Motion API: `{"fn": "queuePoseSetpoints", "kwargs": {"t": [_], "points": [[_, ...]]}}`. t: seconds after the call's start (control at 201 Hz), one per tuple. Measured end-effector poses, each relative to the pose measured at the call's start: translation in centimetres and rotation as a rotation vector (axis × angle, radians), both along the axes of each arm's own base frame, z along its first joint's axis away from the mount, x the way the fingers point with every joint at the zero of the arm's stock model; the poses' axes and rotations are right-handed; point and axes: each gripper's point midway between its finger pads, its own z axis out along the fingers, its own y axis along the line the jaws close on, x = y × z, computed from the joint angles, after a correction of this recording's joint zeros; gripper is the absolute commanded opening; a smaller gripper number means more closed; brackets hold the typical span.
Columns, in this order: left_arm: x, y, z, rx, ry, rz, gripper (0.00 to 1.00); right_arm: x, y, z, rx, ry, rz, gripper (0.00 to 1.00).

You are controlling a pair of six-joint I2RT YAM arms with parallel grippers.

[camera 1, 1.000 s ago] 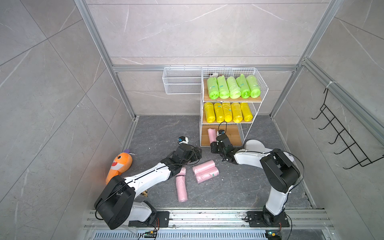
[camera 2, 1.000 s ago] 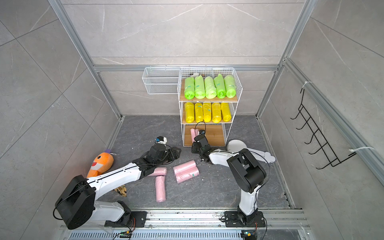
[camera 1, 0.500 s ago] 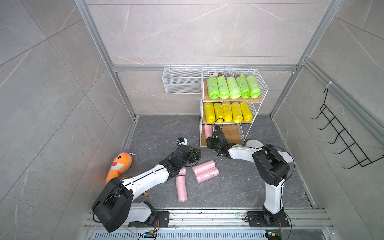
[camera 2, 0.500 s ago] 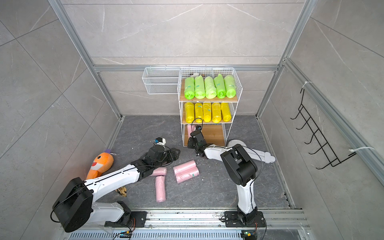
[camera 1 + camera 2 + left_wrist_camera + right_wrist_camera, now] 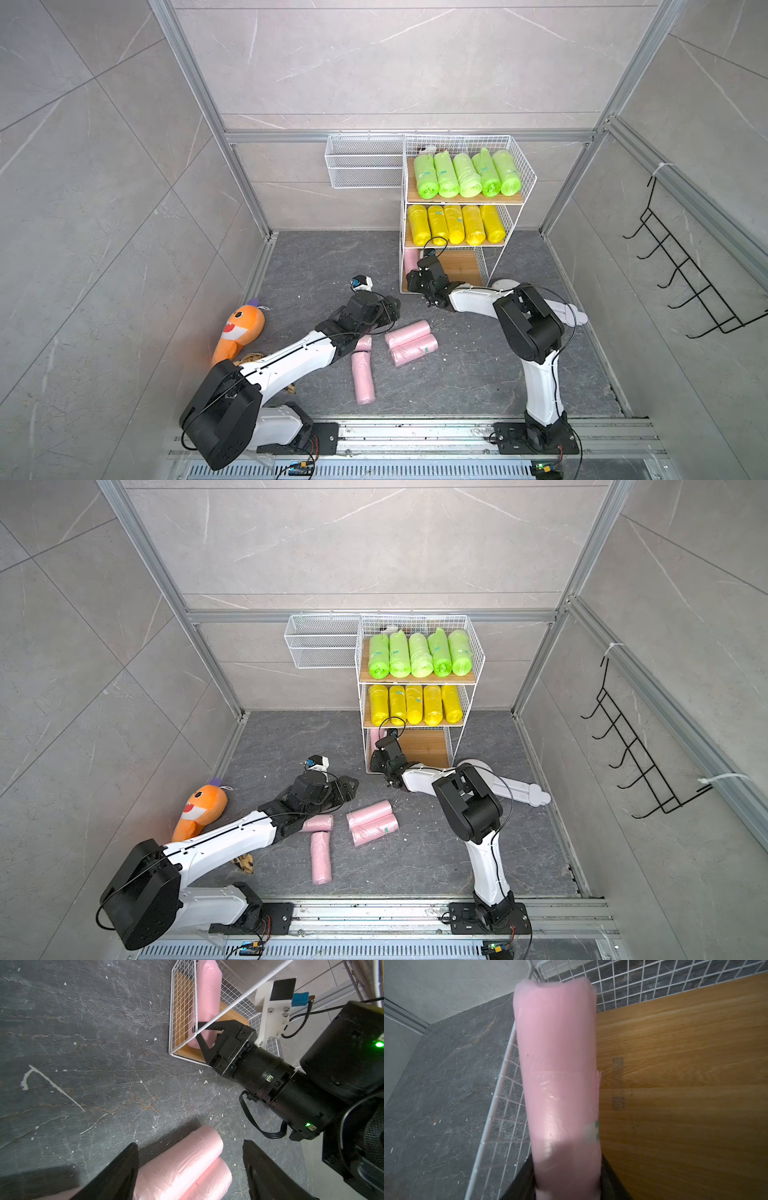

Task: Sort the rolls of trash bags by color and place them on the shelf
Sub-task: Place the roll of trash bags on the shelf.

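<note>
Pink glossy roll (image 5: 558, 1076) sits clamped in the right jaws inside the shelf's (image 5: 675, 1043) bottom tier; left jaws gape apart.

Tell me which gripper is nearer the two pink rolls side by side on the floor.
Left. The left gripper sits open beside the pair; the right gripper is away at the shelf, shut on another pink roll in its bottom tier.
</note>
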Motion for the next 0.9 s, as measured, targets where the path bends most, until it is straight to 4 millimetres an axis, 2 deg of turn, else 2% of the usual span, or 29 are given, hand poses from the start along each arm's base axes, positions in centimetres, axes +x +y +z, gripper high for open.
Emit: {"fn": "queuePoseSetpoints", "kwargs": {"t": [0.1, 0.314, 0.722, 0.896], "points": [[0.0, 0.0, 0.1, -0.003, -0.003, 0.000, 0.82, -0.1, 0.1, -0.6, 0.011, 0.020, -0.005, 0.46], [-0.1, 0.0, 0.0, -0.002, -0.002, 0.000, 0.82, -0.1, 0.2, -0.6, 0.039, 0.033, -0.020, 0.54], [-0.3, 0.2, -0.5, 0.005, 0.007, 0.000, 0.82, -0.7, 0.6, -0.4, 0.064, 0.042, 0.010, 0.59], [-0.3, 0.2, -0.5, 0.003, 0.006, -0.002, 0.82, -1.8, 0.3, 1.0, 0.083, 0.034, 0.027, 0.62]]}}
